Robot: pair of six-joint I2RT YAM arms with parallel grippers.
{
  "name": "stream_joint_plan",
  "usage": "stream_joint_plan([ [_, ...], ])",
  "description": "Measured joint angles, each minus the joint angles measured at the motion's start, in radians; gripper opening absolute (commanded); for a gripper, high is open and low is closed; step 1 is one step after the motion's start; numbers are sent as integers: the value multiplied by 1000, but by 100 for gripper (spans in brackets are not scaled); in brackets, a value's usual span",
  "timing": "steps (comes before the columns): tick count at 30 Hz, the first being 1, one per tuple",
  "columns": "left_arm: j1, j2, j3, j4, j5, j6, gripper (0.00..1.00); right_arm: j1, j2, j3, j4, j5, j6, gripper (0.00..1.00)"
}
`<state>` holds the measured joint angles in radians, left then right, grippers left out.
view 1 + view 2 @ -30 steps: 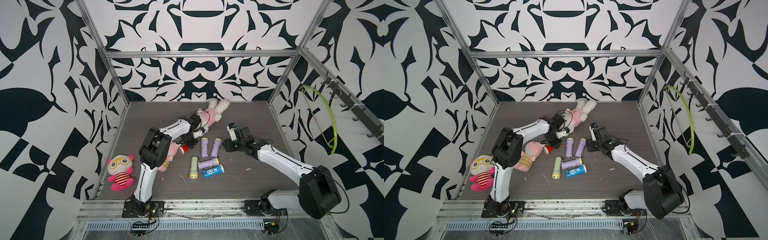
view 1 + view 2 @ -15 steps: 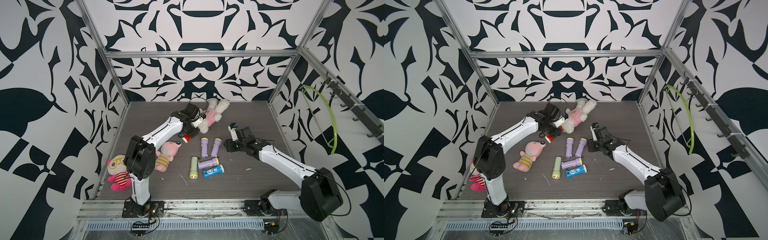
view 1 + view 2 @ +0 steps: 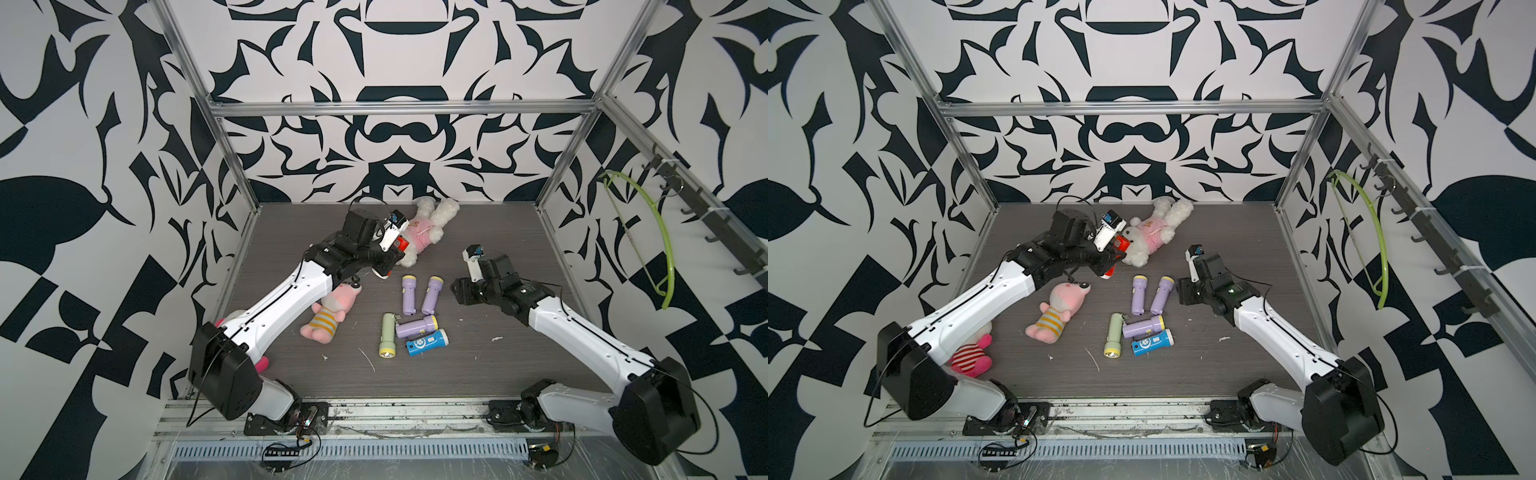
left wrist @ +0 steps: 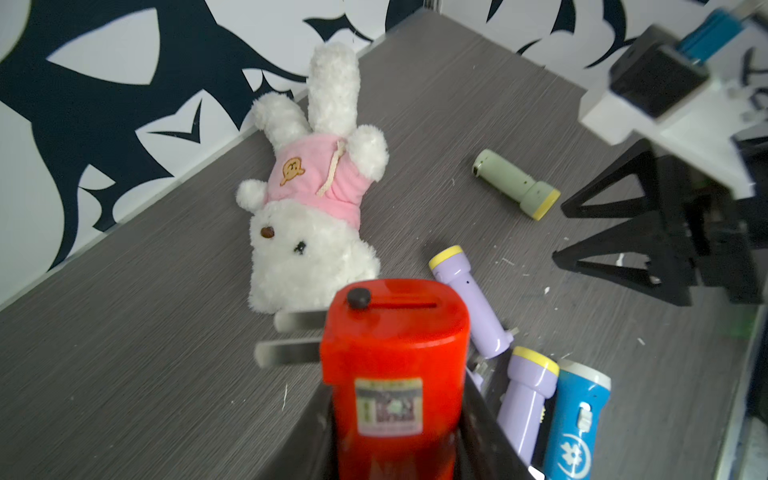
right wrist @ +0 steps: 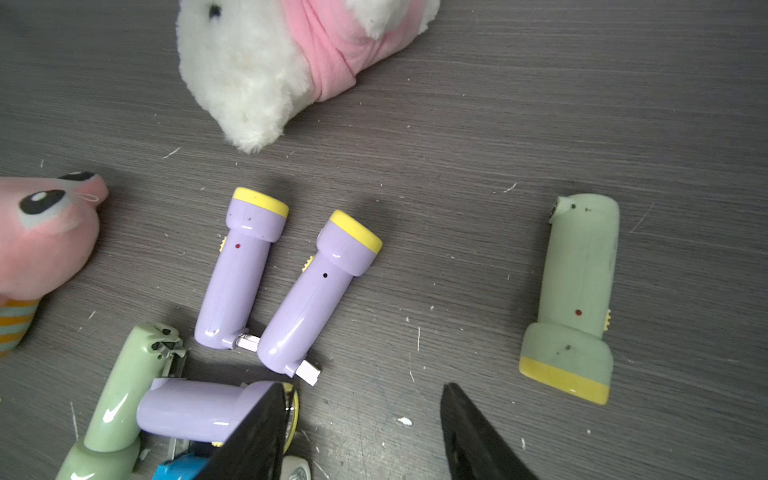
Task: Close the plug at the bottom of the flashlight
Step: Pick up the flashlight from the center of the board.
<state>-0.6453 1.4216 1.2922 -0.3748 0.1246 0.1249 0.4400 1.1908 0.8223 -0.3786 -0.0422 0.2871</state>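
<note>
two plug prongs (image 4: pixel 291 336) jut from the red flashlight (image 4: pixel 395 332) clenched in the left claw (image 4: pixel 397 436); the right claw (image 5: pixel 362 388) hangs released.

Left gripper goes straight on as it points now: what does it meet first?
Probably the white plush rabbit in the pink top: its head lies ahead of the left gripper. The red plastic flashlight it grips sticks out in front, so that would touch first. Gap hard to judge.

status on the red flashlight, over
Left gripper shut on red flashlight. Right gripper open, empty. Plug prongs out, not closed. White bunny plush close beside it.
</note>
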Motion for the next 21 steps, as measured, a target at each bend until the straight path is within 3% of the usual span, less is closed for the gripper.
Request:
stream_joint_plan([
  [5, -2, -141, -111, 141, 10, -48, 0, 0, -19, 23, -22, -8, 2, 61],
  [12, -6, -374, -409, 440, -13, -3, 0, 1, -17, 50, -25, -21, 1, 60],
  [21, -6, -407, -567, 551, 156, 87, 0, 12, 65, 165, -15, -150, -31, 63],
])
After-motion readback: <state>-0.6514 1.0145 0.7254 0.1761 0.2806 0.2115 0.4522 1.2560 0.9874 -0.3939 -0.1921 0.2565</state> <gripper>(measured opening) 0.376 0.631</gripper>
